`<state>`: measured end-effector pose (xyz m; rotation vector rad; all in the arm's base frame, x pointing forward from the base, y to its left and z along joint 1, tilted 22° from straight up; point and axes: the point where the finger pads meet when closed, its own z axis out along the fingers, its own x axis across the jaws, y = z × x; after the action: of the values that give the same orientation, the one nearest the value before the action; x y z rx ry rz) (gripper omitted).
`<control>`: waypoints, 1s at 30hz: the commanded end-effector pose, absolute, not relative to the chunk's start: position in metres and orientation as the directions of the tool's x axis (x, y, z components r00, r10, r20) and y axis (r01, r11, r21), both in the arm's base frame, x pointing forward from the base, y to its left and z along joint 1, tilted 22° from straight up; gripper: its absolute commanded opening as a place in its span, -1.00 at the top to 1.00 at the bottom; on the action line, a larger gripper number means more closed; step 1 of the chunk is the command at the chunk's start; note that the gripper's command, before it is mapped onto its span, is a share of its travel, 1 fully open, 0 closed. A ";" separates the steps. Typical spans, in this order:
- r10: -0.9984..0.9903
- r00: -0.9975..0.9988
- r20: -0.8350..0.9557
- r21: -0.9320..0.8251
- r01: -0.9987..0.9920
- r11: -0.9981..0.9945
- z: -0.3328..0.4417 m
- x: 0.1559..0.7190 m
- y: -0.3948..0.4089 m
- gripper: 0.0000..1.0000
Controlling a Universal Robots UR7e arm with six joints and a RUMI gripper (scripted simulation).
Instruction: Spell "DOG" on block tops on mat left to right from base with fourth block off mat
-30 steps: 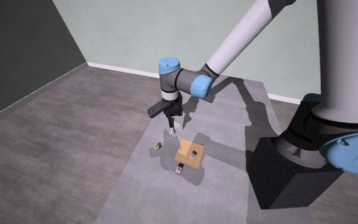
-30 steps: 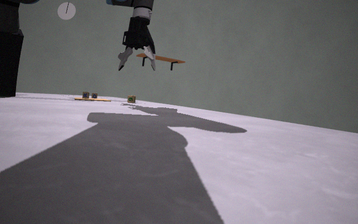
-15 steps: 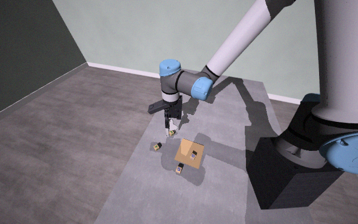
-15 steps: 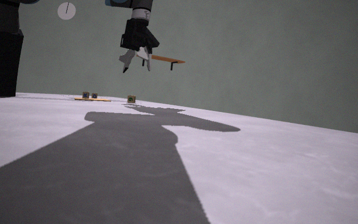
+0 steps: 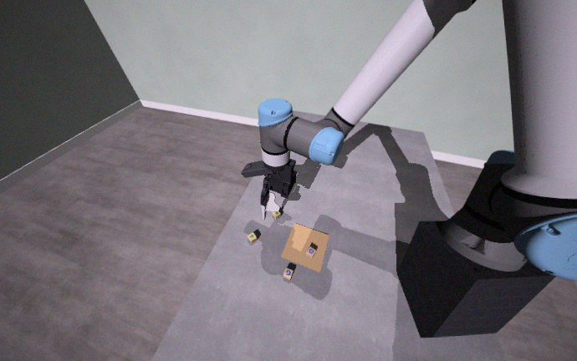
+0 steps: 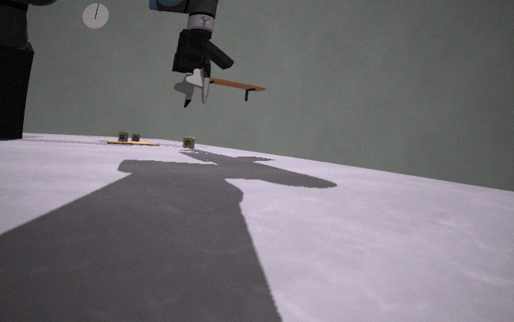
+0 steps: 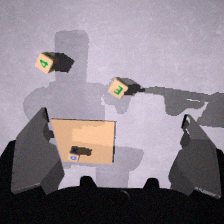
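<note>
Grey table (image 5: 340, 310) (image 6: 360, 265) (image 7: 150, 30): its long far edge, opposite my black pedestal (image 5: 434, 276) (image 6: 11, 95), runs just beyond the green-marked blocks; the surface extends widely toward the lower part of the top view. My two-jaw gripper (image 5: 272, 214) (image 6: 194, 104) (image 7: 116, 112) hangs well above that surface, its jaws spread fully and nothing between them. In the exterior view, I see open air between its fingertips and the table. Square tan mat (image 5: 293, 255) (image 6: 132, 143) (image 7: 105, 142): in my wrist view, it lies between the fingers, nearer the left one in the picture. Letter blocks: one with a blue round letter, D or O, I cannot tell which (image 5: 311, 251) (image 7: 74, 156), sits on the mat near an edge. The blue G-like block (image 5: 288, 272) is off the mat, just beside it. The green E block (image 5: 277, 214) (image 7: 118, 88) lies ahead of the fingertips in the wrist view; the green 4 block (image 5: 252, 236) (image 7: 45, 63) is farther to the upper left, nearer the far edge. DOG is unspelled.
</note>
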<state>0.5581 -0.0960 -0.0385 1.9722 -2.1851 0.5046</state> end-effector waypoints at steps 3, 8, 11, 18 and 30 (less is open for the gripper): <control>-0.902 -0.305 0.305 -0.204 -0.946 0.251 -0.040 0.557 -0.099 -1.00; -0.882 -0.373 0.290 -0.226 -0.922 0.316 -0.041 0.556 -0.100 -1.00; -0.860 -0.430 0.275 -0.243 -0.897 0.370 -0.042 0.555 -0.101 -1.00; -0.813 -0.529 0.246 -0.273 -0.842 0.465 -0.044 0.553 -0.102 -1.00; -0.771 -0.597 0.222 -0.293 -0.795 0.532 -0.045 0.552 -0.103 -1.00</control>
<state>0.5517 -0.1030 -0.0449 1.4129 -2.6677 0.5623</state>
